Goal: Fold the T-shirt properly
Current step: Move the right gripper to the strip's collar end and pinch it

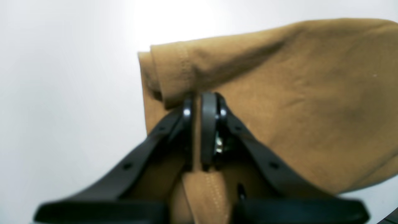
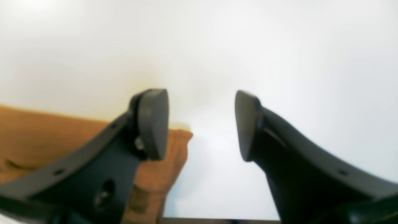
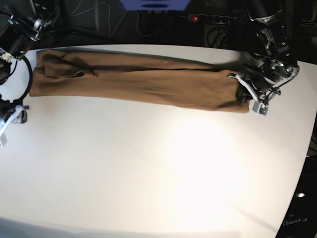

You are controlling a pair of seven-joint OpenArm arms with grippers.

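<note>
The T-shirt (image 3: 138, 79) lies on the white desk (image 3: 148, 168) as a long, narrow brown band running across the upper part of the base view, from the upper left corner area to the right side. Its left end is bunched with a few creases and folds, and its right end stops just beside the arm at the upper right of that frame. There the left gripper (image 3: 246, 91) is clamped on the end of the T-shirt: in the left wrist view the left gripper (image 1: 196, 102) has its two black fingers (image 1: 207, 124) pressed together in the middle of the frame with a stitched strip of brown cloth pinched between them, the strip running down toward the bottom edge. Beyond the fingers the cloth (image 1: 295, 93) is doubled over, its rolled, hemmed edge at the upper centre, and it fills the right half of the frame over the white surface. In the right wrist view the right gripper (image 2: 202, 124) stands with its fingers well apart and mostly bare desk (image 2: 279, 46) between them; a corner of the T-shirt (image 2: 37, 133) lies at the lower left of that frame, behind the left-hand finger (image 2: 154, 124) and poking partly into the gap. Dark cables and a power strip (image 3: 210, 18) sit beyond the far edge of the desk.
</note>
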